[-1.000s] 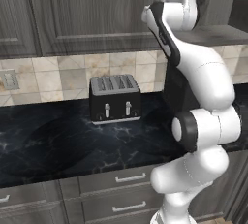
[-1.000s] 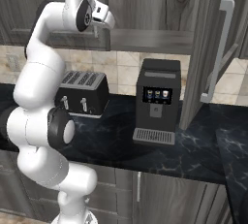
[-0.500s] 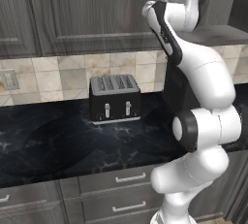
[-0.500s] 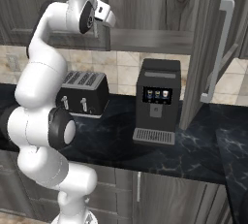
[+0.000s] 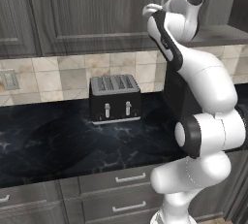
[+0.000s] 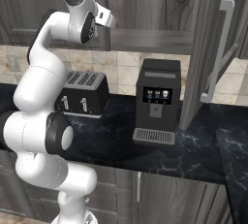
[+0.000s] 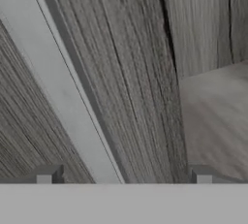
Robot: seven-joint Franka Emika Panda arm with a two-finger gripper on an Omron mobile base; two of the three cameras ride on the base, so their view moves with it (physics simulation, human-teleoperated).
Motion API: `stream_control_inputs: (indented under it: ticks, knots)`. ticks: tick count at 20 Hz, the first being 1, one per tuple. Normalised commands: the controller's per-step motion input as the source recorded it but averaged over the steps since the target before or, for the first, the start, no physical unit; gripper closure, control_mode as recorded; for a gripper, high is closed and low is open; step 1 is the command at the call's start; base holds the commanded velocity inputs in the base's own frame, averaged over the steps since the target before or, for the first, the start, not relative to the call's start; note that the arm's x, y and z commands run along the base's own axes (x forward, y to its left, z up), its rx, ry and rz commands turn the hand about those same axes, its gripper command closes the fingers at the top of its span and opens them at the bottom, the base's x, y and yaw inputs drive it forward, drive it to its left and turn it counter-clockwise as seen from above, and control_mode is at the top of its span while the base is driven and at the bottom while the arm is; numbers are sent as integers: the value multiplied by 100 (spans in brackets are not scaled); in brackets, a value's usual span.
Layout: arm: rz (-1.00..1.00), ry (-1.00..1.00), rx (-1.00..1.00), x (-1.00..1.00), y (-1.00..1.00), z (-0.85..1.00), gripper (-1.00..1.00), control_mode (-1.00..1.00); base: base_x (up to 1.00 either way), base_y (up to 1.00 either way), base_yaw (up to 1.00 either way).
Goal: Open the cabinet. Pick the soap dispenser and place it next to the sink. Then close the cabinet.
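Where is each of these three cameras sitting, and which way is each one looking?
Left base view: behind the arm on its left, facing the counter, toaster and closed cabinet door.
Right base view: behind on its right, arm at left, facing the coffee machine and the opened door.
Hand view: on the hand, looking past two spread fingers at a silver handle and the cabinet's inside.
Both base views share the toaster, counter and arm.

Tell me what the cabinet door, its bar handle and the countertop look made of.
Cabinet door: dark grey-brown wood or veneer, matte, with visible grain.
Bar handle: probably brushed metal; pale silver, dull sheen.
Countertop: polished dark stone, likely marble; black with pale veins.
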Motion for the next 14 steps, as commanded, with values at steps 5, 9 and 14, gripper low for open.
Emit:
stream_control_inputs:
  ticks: [5, 9, 14]
  knots:
    - [0, 2, 0, 35, 1, -3, -100, -100, 0, 0, 0]
    - [0, 0, 0, 56, 4, -13, -100, -100, 0, 0, 0]
    - [0, 0, 0, 13, 3, -1, 100, -100, 0, 0, 0]
